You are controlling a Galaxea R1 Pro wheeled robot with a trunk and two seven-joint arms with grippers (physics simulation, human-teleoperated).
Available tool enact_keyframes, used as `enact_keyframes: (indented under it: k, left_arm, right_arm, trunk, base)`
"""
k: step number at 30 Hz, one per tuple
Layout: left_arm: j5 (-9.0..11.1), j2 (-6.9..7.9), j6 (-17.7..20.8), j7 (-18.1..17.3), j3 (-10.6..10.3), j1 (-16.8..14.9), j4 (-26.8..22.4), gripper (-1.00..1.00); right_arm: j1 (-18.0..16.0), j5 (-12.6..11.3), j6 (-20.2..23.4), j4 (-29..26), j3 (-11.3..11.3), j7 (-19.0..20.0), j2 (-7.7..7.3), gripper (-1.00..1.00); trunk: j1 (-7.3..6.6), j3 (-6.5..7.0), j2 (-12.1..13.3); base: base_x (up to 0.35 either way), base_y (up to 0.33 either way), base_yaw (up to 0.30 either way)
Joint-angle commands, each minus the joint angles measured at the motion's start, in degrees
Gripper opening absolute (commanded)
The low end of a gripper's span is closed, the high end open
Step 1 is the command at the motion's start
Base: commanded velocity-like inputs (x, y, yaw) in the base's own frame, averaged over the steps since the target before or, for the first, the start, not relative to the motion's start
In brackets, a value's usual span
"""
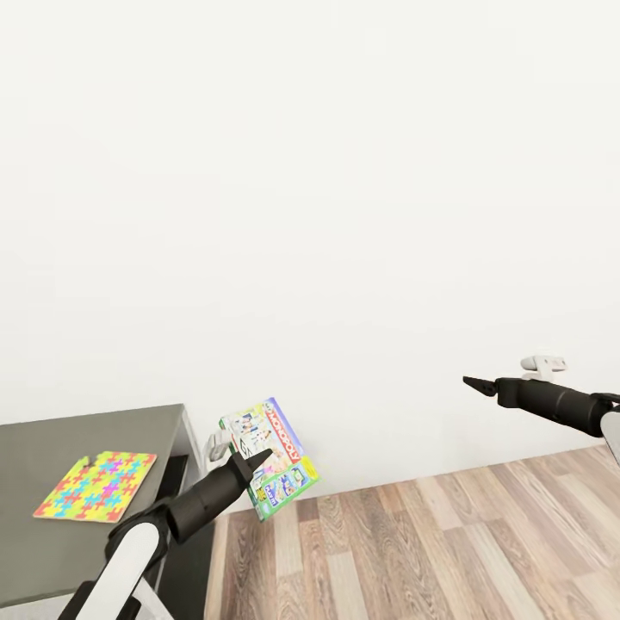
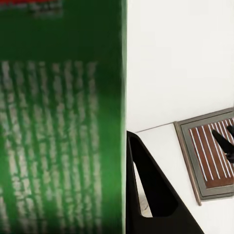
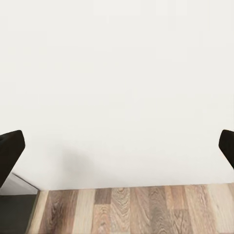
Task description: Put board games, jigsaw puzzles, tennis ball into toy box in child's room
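The left gripper point(image 1: 255, 461) is clamped on a green-white board game point(image 1: 269, 456), carried upright and clear of the wood floor point(image 1: 448, 542), probably so it travels without snagging. To the left of that gripper, a jigsaw puzzle point(image 1: 96, 486) lies flat on a dark cabinet point(image 1: 52, 439) (not the pale table). The right gripper point(image 1: 475, 383) hangs well apart, fingers spread, holding nothing.

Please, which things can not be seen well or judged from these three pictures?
- Board game, left wrist view: its green back is blurred, so the print is unreadable.
- Left gripper, head view: the box hides its far finger.
- Dark cabinet, head view: cut by the left and bottom edges; under the jigsaw puzzle is hidden.
- Right gripper, right wrist view: fingers below the tips cut by both side edges.
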Motion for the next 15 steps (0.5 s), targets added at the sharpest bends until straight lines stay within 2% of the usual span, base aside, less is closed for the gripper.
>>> enact_keyframes:
  k: [1,8,15]
  left_arm:
    - [0.04,0.03,0.14,-0.1,-0.02,-0.04,0.01,-1.0]
    - [0.04,0.03,0.14,-0.1,-0.01,-0.04,0.03,-1.0]
    - [0.04,0.03,0.14,-0.05,-0.17,-0.04,0.04,-1.0]
  right_arm:
    - [-0.05,0.41,0.25,-0.02,-0.09,0.52,0.0,1.0]
    - [-0.05,0.38,0.25,-0.02,-0.13,0.75,0.0,1.0]
    - [-0.05,0.39,0.17,-0.02,-0.14,0.71,0.04,1.0]
  trunk:
    - [-0.23,0.13,0.38]
    - [-1.76,1.38,3.19]
    - [-3.3,2.64,6.0]
  base:
    - [0.0,0.0,0.067]
    - [0.0,0.0,0.057]
    - [0.0,0.0,0.245]
